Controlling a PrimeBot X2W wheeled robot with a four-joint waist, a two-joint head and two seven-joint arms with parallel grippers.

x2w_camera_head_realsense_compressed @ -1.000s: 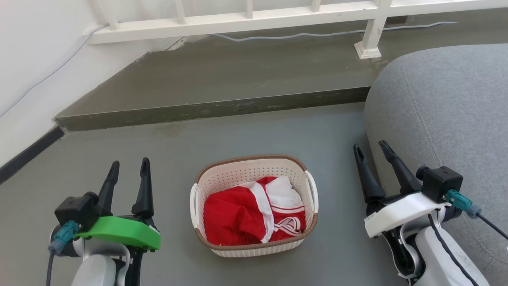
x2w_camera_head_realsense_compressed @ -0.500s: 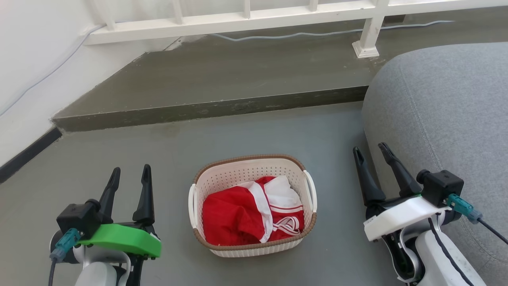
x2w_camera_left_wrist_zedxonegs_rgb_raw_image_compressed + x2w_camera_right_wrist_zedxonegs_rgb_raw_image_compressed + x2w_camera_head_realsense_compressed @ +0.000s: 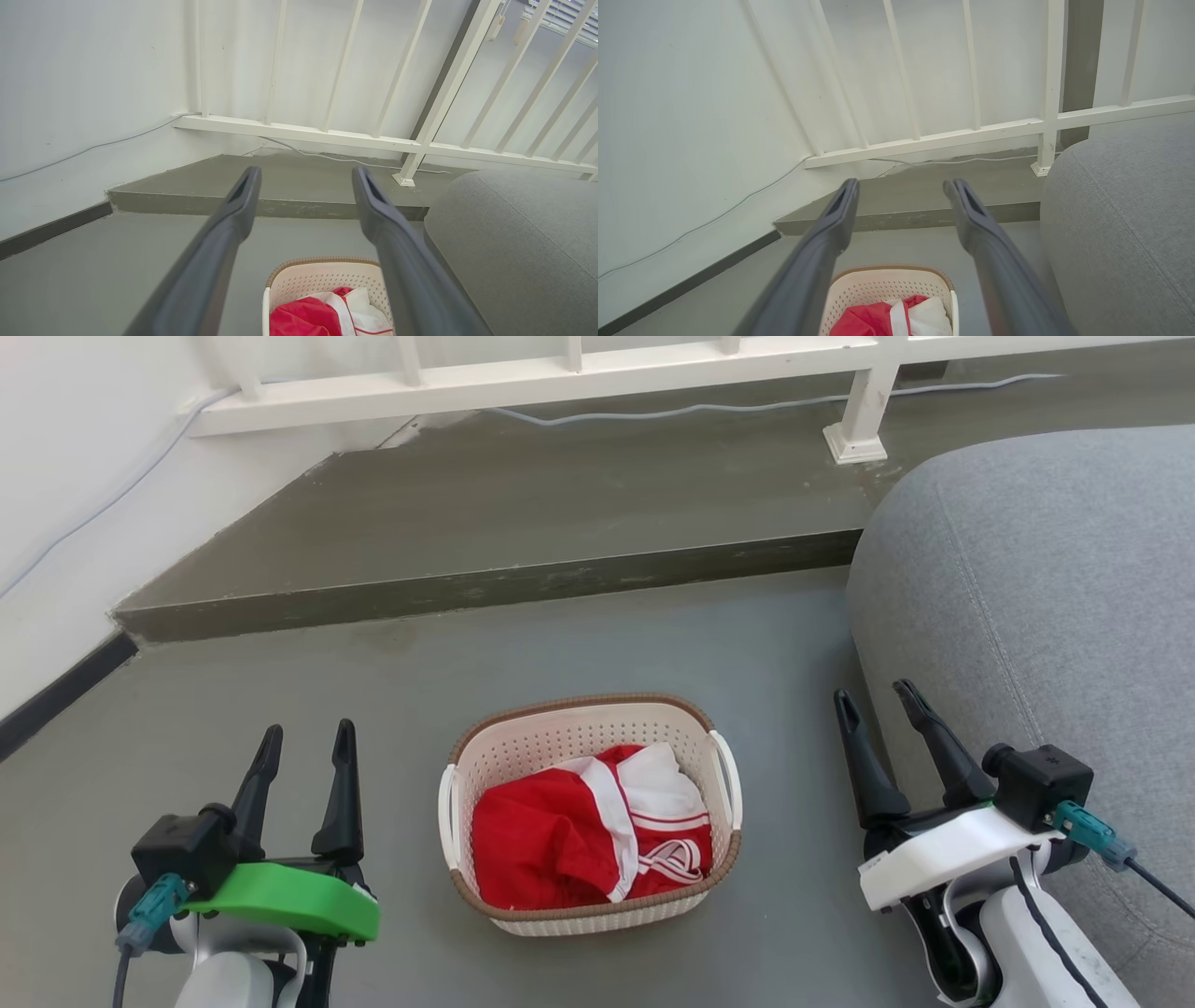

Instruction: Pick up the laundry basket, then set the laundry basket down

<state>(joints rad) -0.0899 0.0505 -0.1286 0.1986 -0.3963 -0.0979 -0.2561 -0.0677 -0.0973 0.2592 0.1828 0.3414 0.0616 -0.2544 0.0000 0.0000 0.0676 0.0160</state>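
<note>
Sitting on the grey floor (image 3: pixel 653 644) between the two arms, the laundry basket (image 3: pixel 560 745) held a crumpled red garment (image 3: pixel 541 840) (white bands running across it). The left gripper (image 3: pixel 308 730) hung to its left and the right gripper (image 3: pixel 873 692) to its right, both apart from its white side handles (image 3: pixel 727 775), fingers spread and empty. A grey cushion (image 3: pixel 1046 597) stood just beside the right gripper, with a raised step (image 3: pixel 485 588) beyond.

Left gripper (image 3: pixel 308 730): two long dark tapered fingers (image 3: pixel 341 793), green wrist cover (image 3: pixel 280 896), black block (image 3: pixel 182 845), teal cable plug (image 3: pixel 149 901). Right gripper (image 3: pixel 873 693): same fingers, white wrist cover (image 3: pixel 943 854), black cable (image 3: pixel 1050 929) along pale forearm (image 3: pixel 1018 943).
</note>
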